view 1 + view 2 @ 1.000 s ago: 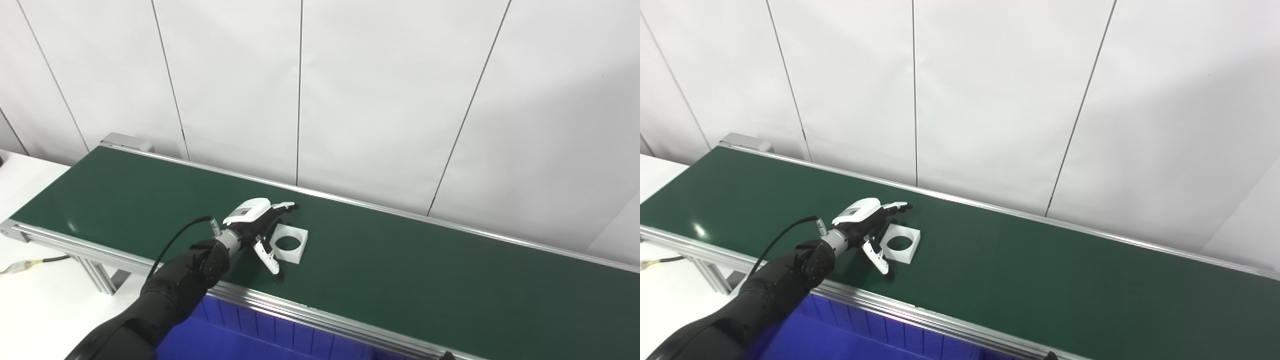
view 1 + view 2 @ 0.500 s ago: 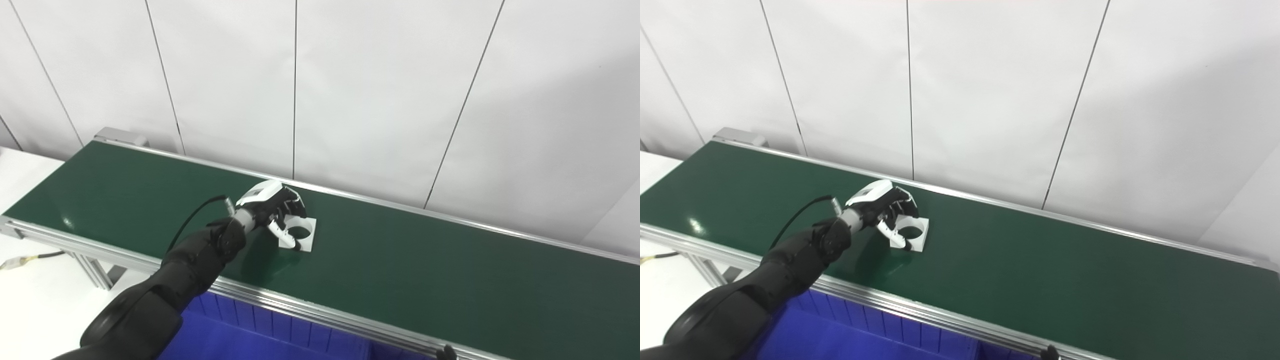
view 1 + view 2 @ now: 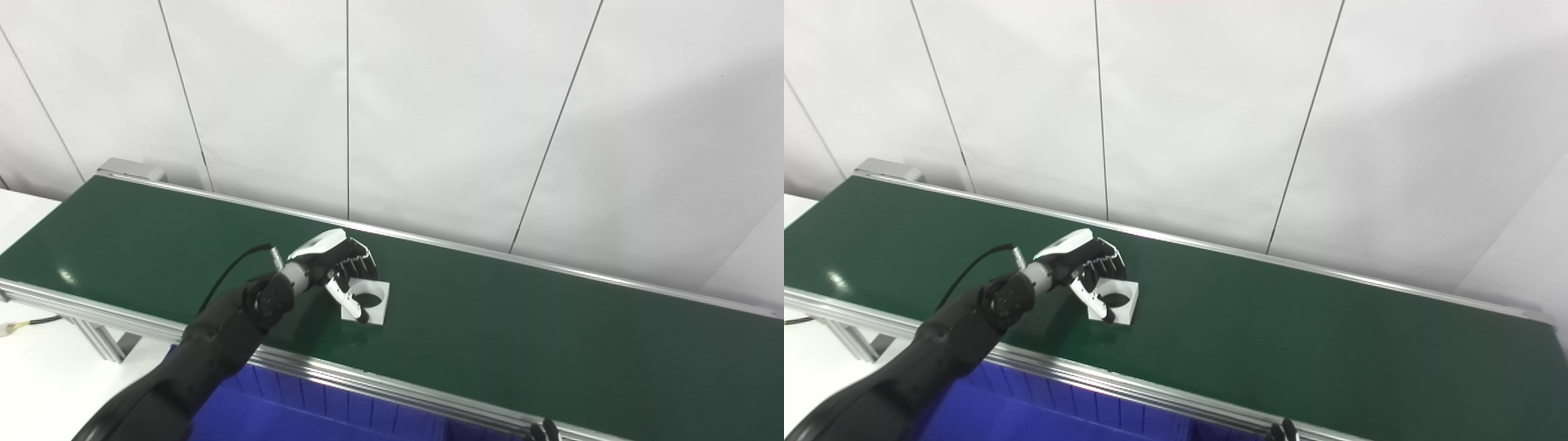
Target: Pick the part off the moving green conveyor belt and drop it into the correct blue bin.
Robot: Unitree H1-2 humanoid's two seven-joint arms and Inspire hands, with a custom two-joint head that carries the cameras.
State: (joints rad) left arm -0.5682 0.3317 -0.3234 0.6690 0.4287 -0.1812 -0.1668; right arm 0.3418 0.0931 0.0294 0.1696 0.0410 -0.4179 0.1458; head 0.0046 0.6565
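Now left robot hand (image 3: 340,269) curled around white part (image 3: 371,303).

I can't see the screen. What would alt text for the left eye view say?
A black robot arm's left hand closes its fingers on a white square part with a round hole on a long green conveyor belt. A blue bin sits below the belt's near edge; white wall panels stand behind.

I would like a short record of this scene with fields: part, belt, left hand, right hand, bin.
part: white square plate with round hole, tilted, gripped
belt: green, no other part visible
left hand: closed on the part, fingers over far edge, thumb at the hole
right hand: only fingertips at bottom edge
bin: blue, below near rail
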